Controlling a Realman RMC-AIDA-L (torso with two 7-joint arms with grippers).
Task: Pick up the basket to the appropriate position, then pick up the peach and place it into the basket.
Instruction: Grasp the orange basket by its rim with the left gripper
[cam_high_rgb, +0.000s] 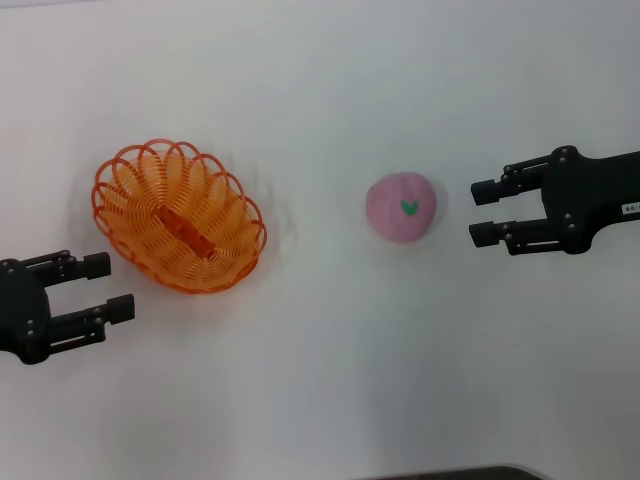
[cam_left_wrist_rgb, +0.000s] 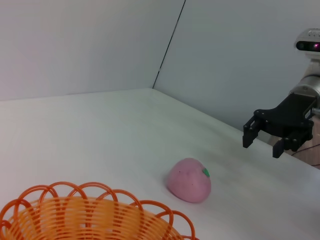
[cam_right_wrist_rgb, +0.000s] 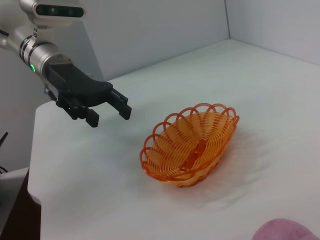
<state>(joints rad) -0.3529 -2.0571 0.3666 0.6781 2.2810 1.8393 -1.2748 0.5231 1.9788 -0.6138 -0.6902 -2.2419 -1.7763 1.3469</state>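
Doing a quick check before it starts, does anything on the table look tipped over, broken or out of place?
Nothing stands out. The basket sits upright and empty on the table, the peach lies apart from it, and the left gripper and right gripper hang open, touching neither.

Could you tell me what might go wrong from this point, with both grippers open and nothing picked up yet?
The basket is light woven plastic, so the left gripper closing on its looped rim could slip or tip it. The peach is round and sits loose on the table; a nudge from the right gripper may roll it away.
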